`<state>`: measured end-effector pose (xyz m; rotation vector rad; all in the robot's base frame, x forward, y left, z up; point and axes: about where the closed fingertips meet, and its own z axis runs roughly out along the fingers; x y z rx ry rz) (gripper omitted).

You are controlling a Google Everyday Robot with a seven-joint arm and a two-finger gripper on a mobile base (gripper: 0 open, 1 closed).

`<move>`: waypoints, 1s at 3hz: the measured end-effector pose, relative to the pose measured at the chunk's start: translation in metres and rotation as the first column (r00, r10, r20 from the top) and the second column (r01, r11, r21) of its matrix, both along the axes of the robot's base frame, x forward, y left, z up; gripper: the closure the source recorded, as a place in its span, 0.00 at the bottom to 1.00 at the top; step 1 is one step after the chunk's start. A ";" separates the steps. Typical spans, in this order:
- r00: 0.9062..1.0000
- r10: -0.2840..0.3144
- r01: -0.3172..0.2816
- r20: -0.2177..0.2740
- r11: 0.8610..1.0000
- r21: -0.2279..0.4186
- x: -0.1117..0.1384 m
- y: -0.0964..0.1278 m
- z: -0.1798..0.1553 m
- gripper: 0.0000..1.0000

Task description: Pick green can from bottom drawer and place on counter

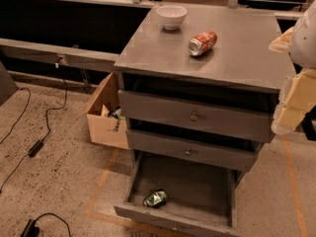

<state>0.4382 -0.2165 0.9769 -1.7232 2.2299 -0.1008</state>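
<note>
Camera view gives you the drawer cabinet (197,120) from above and in front, so take it as your reference for everything. Its lowest tier, the bottom drawer (197,184), stands pulled well out toward you. That is why its floor is exposed from above, while the two upper drawers sit further in over its back part. The green can (155,198) lies on its side at the cabinet's lower front-left, just behind the drawer's low front wall. Lying like that it may roll, so plan your approach with that in mind.

On the cabinet's top, the counter (247,63), a white bowl (172,16) sits near the back-left and a red-orange soda can (203,43) lies tipped over toward the middle. The front and right of the top look open enough for a placement.

The gripper (291,105) hangs off the cabinet's right side, higher than the cabinet's top and well apart from the green can. It holds nothing that you can see, and it is wide open. By my reading the pick has not yet begun: you must first come down and across to the cabinet's front-left. A cardboard box (106,127) rests against the cabinet's left side.
</note>
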 end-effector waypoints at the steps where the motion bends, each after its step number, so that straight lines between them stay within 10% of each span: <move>1: 1.000 0.000 0.000 0.000 1.000 0.000 0.000 0.000 0.000 0.00; 3: 0.990 0.144 -0.144 0.012 0.989 0.018 0.024 -0.010 -0.095 0.00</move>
